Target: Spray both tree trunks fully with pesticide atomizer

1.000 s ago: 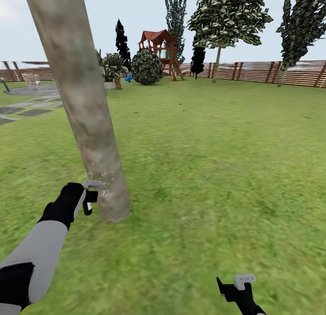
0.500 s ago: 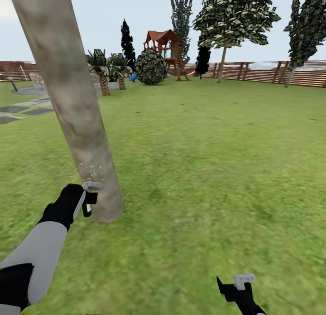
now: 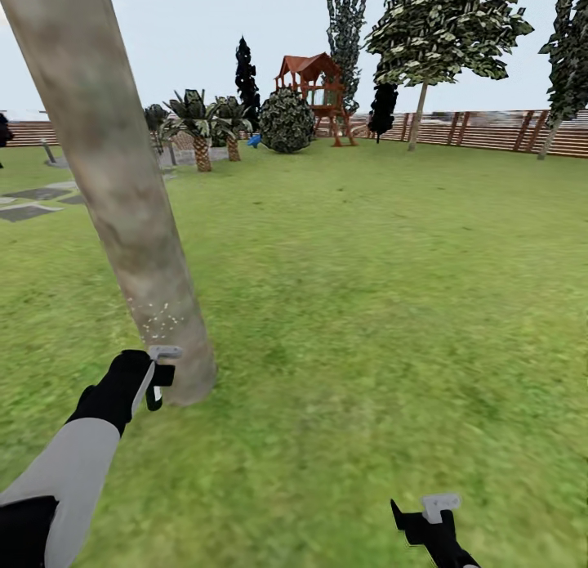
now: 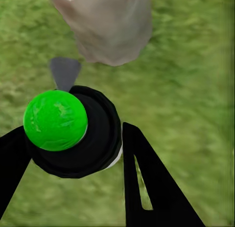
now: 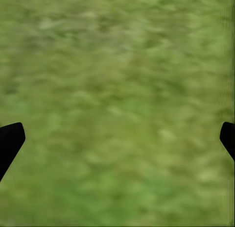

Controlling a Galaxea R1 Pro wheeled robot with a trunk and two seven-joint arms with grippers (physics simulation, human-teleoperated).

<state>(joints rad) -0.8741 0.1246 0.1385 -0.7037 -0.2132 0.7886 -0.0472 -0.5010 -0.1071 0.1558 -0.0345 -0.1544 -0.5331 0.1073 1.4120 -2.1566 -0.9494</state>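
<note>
The tree trunk (image 3: 122, 200) is cut off by the head view's top edge so its leaves are out of sight, the atomizer (image 4: 73, 131) has its body partly hidden beneath its own green cap, and the right gripper (image 5: 117, 138) shows just two fingertip corners at the picture's edges

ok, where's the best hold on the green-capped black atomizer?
Its round black body, under the green ball cap, pinched from two opposite sides as the left tool holds it: curved sides fit the fingers, and the grey pointed tip is free toward the grey-tan trunk.
</note>
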